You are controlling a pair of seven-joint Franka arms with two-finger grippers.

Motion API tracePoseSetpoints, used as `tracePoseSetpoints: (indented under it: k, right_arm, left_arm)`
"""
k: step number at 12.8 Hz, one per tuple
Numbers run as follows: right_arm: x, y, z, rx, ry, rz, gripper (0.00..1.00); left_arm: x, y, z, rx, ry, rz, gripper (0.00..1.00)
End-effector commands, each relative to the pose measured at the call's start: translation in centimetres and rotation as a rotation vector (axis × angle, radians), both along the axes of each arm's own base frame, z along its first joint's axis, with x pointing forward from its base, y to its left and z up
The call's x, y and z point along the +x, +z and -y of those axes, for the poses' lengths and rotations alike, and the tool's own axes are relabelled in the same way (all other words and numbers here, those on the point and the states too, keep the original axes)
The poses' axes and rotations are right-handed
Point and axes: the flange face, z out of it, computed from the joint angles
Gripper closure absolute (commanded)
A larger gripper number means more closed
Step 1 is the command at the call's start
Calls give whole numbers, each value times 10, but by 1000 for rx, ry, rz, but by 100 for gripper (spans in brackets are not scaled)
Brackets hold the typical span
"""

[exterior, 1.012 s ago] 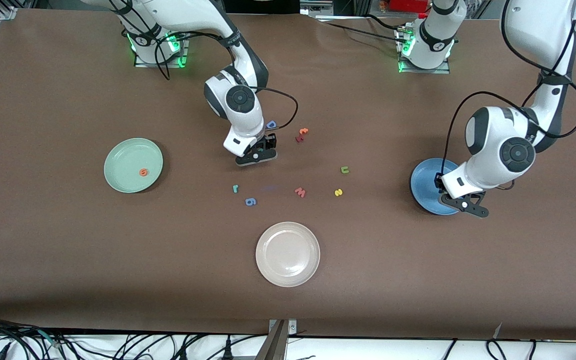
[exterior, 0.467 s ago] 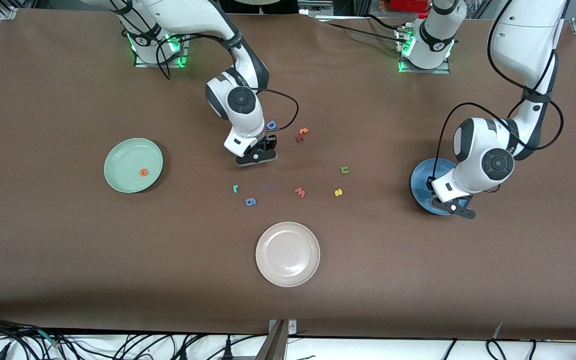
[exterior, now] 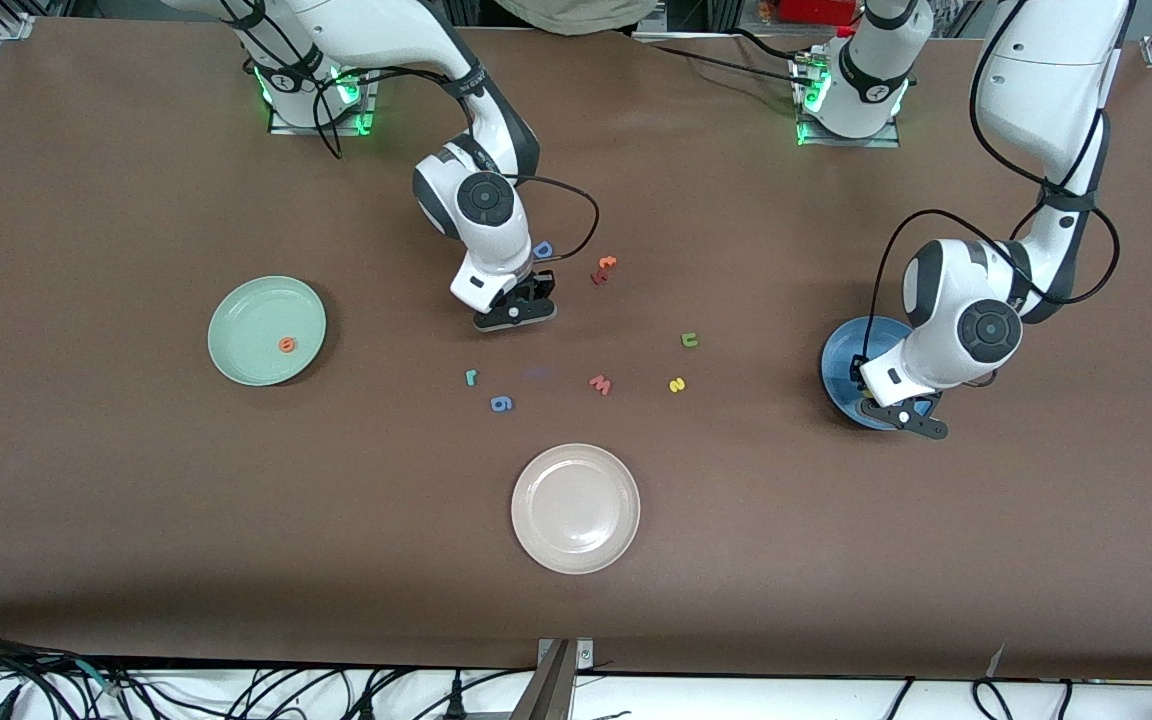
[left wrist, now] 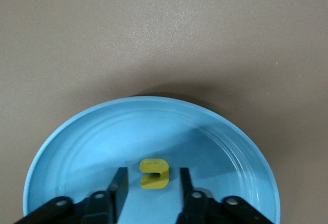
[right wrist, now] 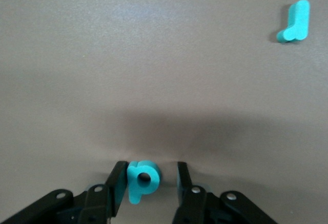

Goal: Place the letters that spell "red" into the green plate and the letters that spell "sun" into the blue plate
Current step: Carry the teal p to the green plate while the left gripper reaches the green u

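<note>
Holding one orange "e" (exterior: 286, 345), the green plate (exterior: 241, 345) sits toward the right arm's end of the table; the blue plate (left wrist: 92, 142), at the left arm's end, holds a yellow "u" (left wrist: 154, 173); the beige-white plate (exterior: 576, 545) lies nearest the front camera. The left gripper (left wrist: 149, 183) hangs low over the blue plate, its jaws parted on either side of the "u", not pinching it. The right gripper (right wrist: 147, 175) is down at the table, jaws parted around the teal "d" (right wrist: 142, 180), one finger touching it; the teal "r" (right wrist: 294, 23), green "n" (exterior: 690, 340) and yellow "s" (exterior: 677, 384) lie loose on the table.
</note>
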Motion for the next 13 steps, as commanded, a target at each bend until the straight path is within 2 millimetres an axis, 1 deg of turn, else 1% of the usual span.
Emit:
tracePoseSetpoints:
  k: [1, 2, 3, 4, 5, 6, 8, 10, 11, 12, 13]
  right_arm:
    - [-11, -11, -11, -3, 4, 7, 83]
    - [-11, -11, -11, -3, 4, 7, 88]
    - [-9, -10, -10, -3, 6, 9, 96]
    - [-8, -8, -10, -1, 14, 12, 99]
    - [-3, -3, -7, 1, 17, 17, 99]
    - [3, 9, -5, 3, 12, 25, 99]
    - [17, 32, 11, -23, 13, 17, 99]
    - [32, 54, 34, -60, 35, -3, 99]
    - [40, 63, 49, -81, 30, -16, 99]
    - [50, 71, 70, -111, 38, -41, 99]
    - [56, 77, 89, -139, 77, -79, 99]
  left_arm:
    - [3, 10, 3, -16, 17, 15, 1]
    - [6, 26, 6, -23, 16, 32, 1]
    - [8, 43, 11, -29, 10, 45, 1]
    - [8, 60, 25, -33, 21, 52, 1]
    - [6, 76, 42, -37, 56, 69, 1]
    - [2, 86, 67, -38, 75, 70, 1]
    - [-9, 92, 107, -28, 165, 59, 1]
    - [-23, 92, 154, -16, 309, 67, 1]
    - [-28, 93, 173, -12, 361, 73, 1]
    - [-31, 96, 193, -13, 384, 81, 1]
    - [-34, 97, 208, -16, 394, 89, 1]
